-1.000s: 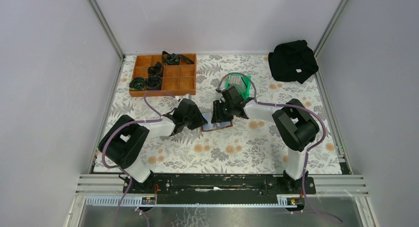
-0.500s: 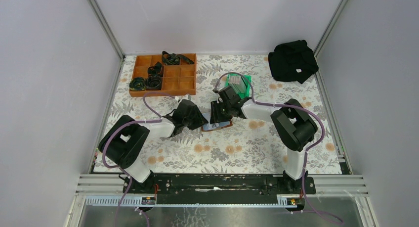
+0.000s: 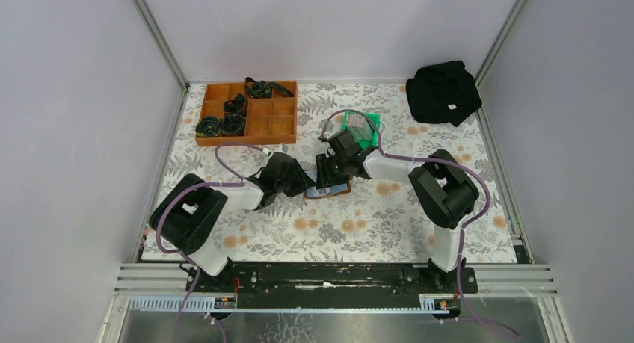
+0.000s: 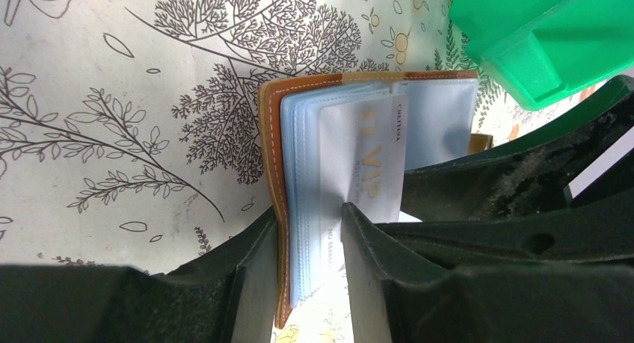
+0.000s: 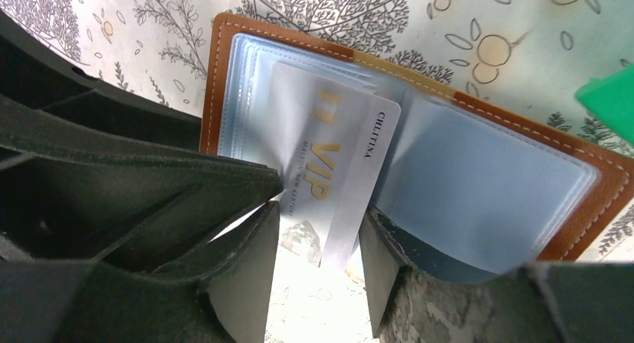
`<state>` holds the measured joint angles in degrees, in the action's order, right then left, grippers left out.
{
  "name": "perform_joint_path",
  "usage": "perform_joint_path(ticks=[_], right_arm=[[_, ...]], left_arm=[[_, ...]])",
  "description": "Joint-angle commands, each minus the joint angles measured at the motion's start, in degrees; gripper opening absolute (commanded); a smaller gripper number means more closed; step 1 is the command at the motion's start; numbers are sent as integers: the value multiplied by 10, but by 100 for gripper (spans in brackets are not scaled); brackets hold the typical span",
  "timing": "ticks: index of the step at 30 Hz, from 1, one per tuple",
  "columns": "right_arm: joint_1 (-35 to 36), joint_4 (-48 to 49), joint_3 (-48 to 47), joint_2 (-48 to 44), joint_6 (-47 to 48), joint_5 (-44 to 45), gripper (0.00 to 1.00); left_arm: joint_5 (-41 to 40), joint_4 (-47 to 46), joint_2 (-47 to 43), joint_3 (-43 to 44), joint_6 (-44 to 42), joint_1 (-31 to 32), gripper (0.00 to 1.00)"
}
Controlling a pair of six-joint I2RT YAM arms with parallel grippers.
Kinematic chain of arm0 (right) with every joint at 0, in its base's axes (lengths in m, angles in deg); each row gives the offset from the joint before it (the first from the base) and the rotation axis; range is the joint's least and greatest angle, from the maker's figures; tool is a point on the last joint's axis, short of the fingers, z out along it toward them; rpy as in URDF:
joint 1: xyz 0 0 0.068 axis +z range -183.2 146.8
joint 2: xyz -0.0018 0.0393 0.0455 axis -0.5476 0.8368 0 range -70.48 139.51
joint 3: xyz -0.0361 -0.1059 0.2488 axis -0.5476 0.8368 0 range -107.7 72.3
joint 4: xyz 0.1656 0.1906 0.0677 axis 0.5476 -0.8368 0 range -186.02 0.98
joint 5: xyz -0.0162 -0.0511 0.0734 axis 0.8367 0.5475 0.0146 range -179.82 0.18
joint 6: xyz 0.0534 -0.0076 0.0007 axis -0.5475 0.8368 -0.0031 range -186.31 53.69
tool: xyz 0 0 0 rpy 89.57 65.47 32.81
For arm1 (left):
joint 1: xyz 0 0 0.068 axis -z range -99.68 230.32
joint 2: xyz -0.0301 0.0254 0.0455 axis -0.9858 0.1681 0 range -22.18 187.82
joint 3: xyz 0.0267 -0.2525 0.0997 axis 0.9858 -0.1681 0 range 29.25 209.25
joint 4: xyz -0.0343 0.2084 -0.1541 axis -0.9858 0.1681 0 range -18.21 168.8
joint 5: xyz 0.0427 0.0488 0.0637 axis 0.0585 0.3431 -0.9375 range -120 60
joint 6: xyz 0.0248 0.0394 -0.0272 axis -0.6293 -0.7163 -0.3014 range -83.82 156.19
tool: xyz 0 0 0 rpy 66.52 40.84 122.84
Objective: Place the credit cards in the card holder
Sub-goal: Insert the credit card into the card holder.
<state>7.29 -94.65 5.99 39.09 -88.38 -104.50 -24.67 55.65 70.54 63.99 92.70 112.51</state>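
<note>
Card holder: open on tabletop, floppy; left end effector clamps its leaves | silver card: half-sleeved, stiff, slick, light; right end effector pinches its long edges, best hold.

**Right wrist view.** Open brown holder lies flat on the floral table cover, with its clear sleeves facing up. A silver VIP card lies aslant over the holder's left half. The card's lower end sits between the right gripper fingers; contact uncertain. The left gripper overlaps the holder's left edge. A green bin corner lies beside its right half.
</note>
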Motion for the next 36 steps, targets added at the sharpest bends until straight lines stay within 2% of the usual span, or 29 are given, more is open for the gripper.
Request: perform_joint_path(ticks=[1, 17, 28, 36], right_arm=[[37, -31, -11, 21, 8, -53, 51], [39, -73, -22, 9, 33, -16, 54], [39, -50, -4, -29, 31, 14, 55], [38, -36, 0, -52, 31, 61, 52]], left_arm=[[21, 41, 29, -27, 0, 7, 42], [3, 50, 5, -46, 2, 5, 42], [-2, 69, 12, -49, -7, 1, 34], [-4, 74, 15, -49, -11, 1, 33]])
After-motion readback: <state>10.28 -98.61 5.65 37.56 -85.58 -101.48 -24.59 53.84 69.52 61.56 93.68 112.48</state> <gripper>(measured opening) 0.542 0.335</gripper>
